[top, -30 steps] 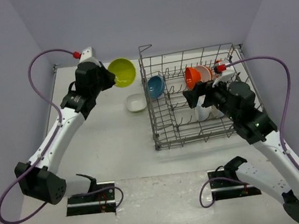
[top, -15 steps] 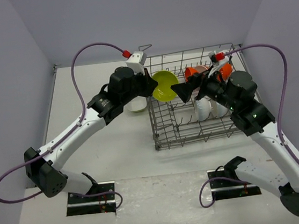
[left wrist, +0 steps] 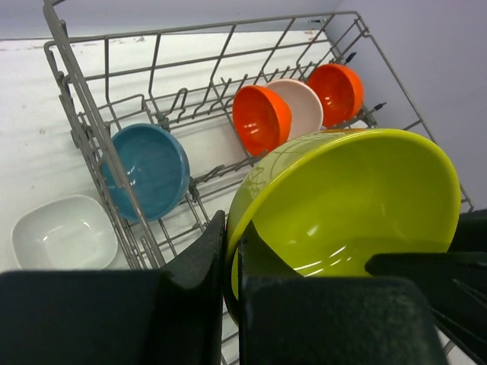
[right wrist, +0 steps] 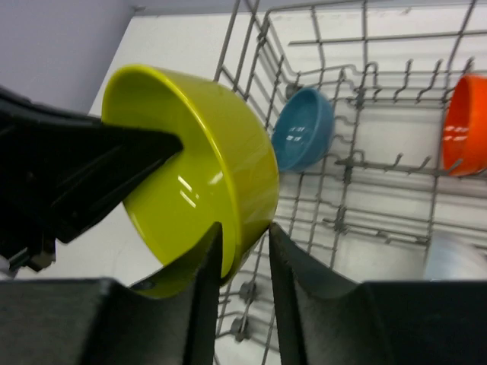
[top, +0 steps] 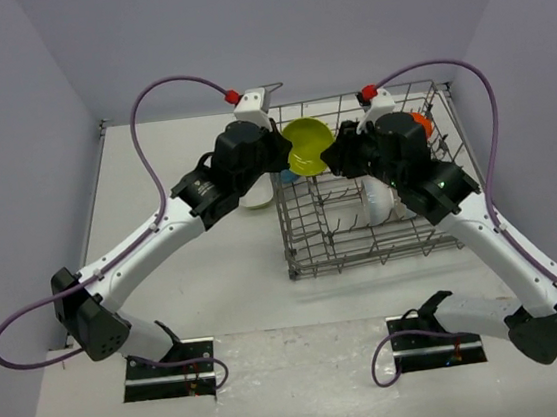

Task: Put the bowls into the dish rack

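— Entry one: the left arm (top: 151, 233), pose?
— Stretched from its base at the near left, slanting across the table (top: 208, 297) towards the far part of the rack's left wall. The left gripper (left wrist: 230, 236) has its fingers nearly together, pinching the rim of the yellow-green bowl (left wrist: 350, 205), one finger inside and one outside.
— Entry two: the right arm (top: 494, 244)?
— Raised from the near right and reaching over the dish rack (top: 364, 249), wrist turned to face the other arm's wrist. The right gripper (right wrist: 245, 232) has its fingers partly apart, straddling the same bowl's wall on the opposite side. Both fingers sit close against the wall; whether they press on it cannot be told.
— Location of the yellow-green bowl?
— In the air, tilted on edge, above the rack's left end, between the two grippers.
— Contents of the dish rack?
— One blue bowl (left wrist: 148, 171), on edge at the left side. Along the far row, on edge and side by side: the near orange bowl (left wrist: 261, 118), the white-lined bowl (left wrist: 304, 106) just behind it, the far orange bowl (left wrist: 338, 91). Two white round bowls (top: 378, 202), partly hidden beneath the right arm.
— Outside the rack?
— One white squarish bowl (left wrist: 65, 232), upright on the table, just beside the rack's left wall, near the blue bowl.
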### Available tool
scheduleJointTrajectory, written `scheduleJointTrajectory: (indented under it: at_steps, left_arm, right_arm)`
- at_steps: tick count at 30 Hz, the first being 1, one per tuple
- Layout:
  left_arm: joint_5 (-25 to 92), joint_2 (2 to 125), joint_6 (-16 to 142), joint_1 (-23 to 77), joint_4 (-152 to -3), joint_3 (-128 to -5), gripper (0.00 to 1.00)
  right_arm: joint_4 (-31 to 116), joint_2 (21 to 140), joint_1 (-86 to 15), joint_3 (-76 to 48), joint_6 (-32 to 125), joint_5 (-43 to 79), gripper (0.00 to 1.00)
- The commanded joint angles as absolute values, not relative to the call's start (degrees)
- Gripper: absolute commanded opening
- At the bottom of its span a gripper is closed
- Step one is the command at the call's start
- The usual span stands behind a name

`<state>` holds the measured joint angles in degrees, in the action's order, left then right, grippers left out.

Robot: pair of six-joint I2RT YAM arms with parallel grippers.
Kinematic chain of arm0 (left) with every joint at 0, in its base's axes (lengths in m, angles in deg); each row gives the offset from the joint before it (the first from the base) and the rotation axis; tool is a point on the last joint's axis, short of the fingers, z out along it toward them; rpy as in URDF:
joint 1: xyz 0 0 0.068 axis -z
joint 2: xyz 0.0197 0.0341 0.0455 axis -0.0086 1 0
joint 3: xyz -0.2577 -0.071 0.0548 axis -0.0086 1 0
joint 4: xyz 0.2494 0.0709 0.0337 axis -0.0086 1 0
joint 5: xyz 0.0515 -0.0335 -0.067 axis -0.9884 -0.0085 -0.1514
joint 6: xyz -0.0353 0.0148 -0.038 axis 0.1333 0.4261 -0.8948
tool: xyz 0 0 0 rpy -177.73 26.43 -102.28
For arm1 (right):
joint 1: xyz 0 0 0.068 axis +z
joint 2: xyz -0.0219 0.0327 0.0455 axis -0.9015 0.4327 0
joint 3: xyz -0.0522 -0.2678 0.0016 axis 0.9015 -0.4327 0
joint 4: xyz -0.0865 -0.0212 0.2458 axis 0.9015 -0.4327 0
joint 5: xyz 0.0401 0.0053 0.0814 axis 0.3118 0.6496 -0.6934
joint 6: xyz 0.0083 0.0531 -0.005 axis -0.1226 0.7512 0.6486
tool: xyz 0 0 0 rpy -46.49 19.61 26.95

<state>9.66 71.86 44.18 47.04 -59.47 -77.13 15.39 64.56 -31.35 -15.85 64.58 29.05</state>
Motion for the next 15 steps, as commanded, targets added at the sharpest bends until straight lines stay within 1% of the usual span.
scheduleJointTrajectory:
  at_steps: [1, 3, 4, 5, 6, 7, 8, 11, 15]
  left_arm:
    - [7.74, 72.32, 42.67, 47.69, -60.98, -80.32, 0.00]
    - [8.53, 72.67, 42.66, 47.69, -61.07, -80.59, 0.01]
    - [9.67, 73.02, 43.10, 47.69, -61.07, -80.68, 0.18]
    - [10.11, 73.11, 43.45, 47.78, -60.98, -80.76, 0.30]
    - [10.64, 73.11, 43.46, 47.78, -61.07, -80.68, 0.42]
    - [11.25, 73.02, 43.80, 47.78, -60.98, -80.59, 0.75]
    - [11.43, 72.85, 43.81, 47.78, -60.98, -80.07, 0.99]
    - [10.82, 71.53, 44.33, 47.78, -60.81, -79.01, 1.00]
    - [7.76, 68.81, 44.69, 47.69, -59.84, -77.78, 1.00]
  right_arm:
    - [12.60, 65.65, -30.17, -11.94, 64.53, 38.47, 0.28]
    - [12.60, 66.45, -29.82, -11.50, 64.27, 40.84, 0.18]
    - [12.60, 67.23, -29.82, -10.89, 64.00, 41.20, 0.12]
    - [11.90, 67.59, -29.82, -9.75, 63.74, 43.12, 0.00]
    - [11.29, 67.94, -29.82, -9.13, 63.65, 44.36, 0.00]
    - [9.71, 68.90, -29.91, -8.43, 63.39, 45.59, 0.00]
    - [8.92, 69.35, -29.91, -7.81, 62.78, 46.38, 0.00]
    - [8.03, 70.14, -30.52, -6.40, 60.67, 48.15, 0.00]
    - [5.15, 71.28, -32.27, -4.82, 59.00, 47.27, 0.00]
